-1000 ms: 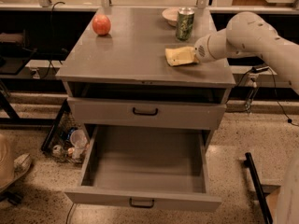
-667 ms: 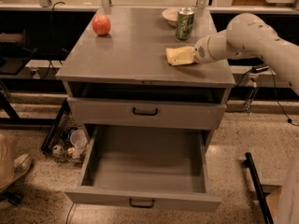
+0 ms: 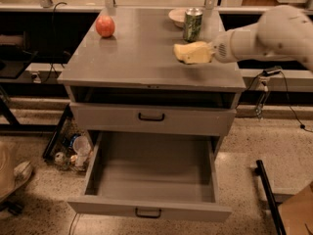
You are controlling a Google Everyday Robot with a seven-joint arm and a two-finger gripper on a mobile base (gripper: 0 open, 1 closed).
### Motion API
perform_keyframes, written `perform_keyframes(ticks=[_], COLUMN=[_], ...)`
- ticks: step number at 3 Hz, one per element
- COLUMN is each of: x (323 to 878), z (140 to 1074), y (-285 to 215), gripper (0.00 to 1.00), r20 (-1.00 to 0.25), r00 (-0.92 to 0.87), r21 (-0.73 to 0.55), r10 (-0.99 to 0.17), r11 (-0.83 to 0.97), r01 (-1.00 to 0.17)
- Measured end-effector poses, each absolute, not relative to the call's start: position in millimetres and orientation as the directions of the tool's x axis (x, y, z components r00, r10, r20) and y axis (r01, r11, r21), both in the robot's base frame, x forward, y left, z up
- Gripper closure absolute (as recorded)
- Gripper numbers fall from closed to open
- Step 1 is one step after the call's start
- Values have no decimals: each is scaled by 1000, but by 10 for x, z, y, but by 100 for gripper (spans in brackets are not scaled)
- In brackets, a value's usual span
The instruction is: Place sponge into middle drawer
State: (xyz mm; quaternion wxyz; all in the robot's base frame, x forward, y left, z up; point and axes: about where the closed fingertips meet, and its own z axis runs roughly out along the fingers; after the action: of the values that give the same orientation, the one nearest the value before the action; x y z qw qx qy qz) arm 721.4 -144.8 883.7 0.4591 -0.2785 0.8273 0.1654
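The pale yellow sponge (image 3: 192, 52) is at the right side of the grey cabinet top (image 3: 132, 58), just in front of the green can (image 3: 192, 24). My gripper (image 3: 211, 51) reaches in from the right and is shut on the sponge's right end. It holds the sponge slightly above the surface, with a shadow under it. The middle drawer (image 3: 151, 180) is pulled fully open below, and its deep grey interior is bare. Its small black handle (image 3: 147, 213) faces the front.
A red-orange apple (image 3: 104, 26) sits at the top's back left. A pale bowl (image 3: 176, 16) stands behind the can. A shut grey drawer front (image 3: 151, 119) lies one tier above the open drawer. Clutter (image 3: 73, 151) lies on the floor at the left, and a black frame (image 3: 269, 199) stands at the right.
The sponge has risen a little off the cabinet top in my gripper. The arm has shifted slightly with it.
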Motion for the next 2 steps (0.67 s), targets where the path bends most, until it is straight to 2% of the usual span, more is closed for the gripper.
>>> perform_keyframes(ticks=[1,2], x=[6649,6647], z=[9179,9178], y=[-1413,-1412], gripper=[100,100], r20=[-873,-873], r00=[-360,-360], r21=[23,23], r10=[-328,-328], r11=[711,711], r01=[-703,-703])
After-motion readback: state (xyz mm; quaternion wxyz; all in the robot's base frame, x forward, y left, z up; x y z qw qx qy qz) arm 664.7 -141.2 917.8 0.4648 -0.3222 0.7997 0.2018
